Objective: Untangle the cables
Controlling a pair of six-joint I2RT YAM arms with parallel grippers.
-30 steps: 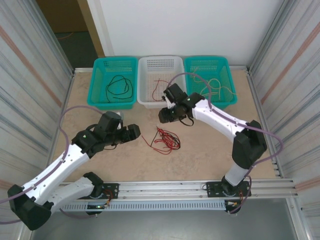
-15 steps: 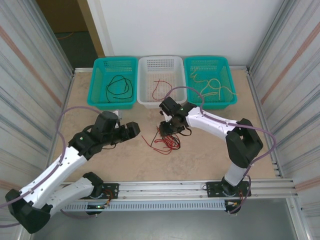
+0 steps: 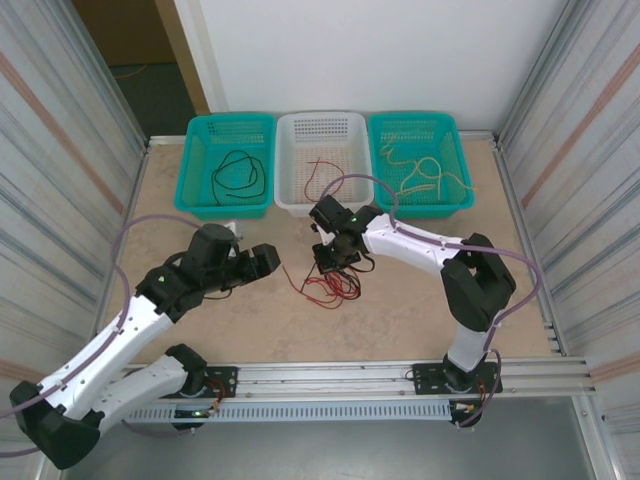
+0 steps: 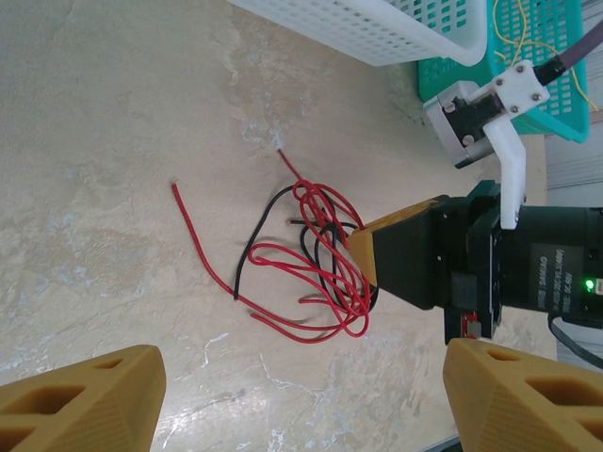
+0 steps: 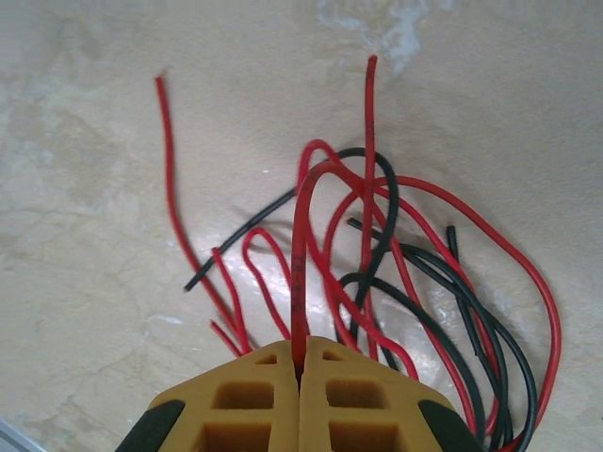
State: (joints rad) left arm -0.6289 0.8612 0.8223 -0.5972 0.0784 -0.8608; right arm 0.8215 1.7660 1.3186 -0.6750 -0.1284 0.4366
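My left tool (image 3: pixel 265 262) hovers spread, left of the tangled cables (image 3: pixel 328 287) in the middle of the counter (image 3: pixel 400 310), ready to pin them. My right tool (image 5: pixel 300 365) is pressed together, pinching one red cable (image 5: pixel 300 254), probably to draw it clear of the rest.

Seen from above, the right gripper (image 3: pixel 328 262) covers the top of the tangle (image 3: pixel 335 288), and the strands there are too fine to tell which crosses which. In the right wrist view, one red cable (image 5: pixel 300 264) vanishes into the seam between the closed fingers (image 5: pixel 250 414), which are cut off by the bottom edge. Black and red loops also run off that edge at the right. In the left wrist view, both left fingers (image 4: pixel 85 400) are cropped at the bottom and the white basket (image 4: pixel 377 28) at the top.
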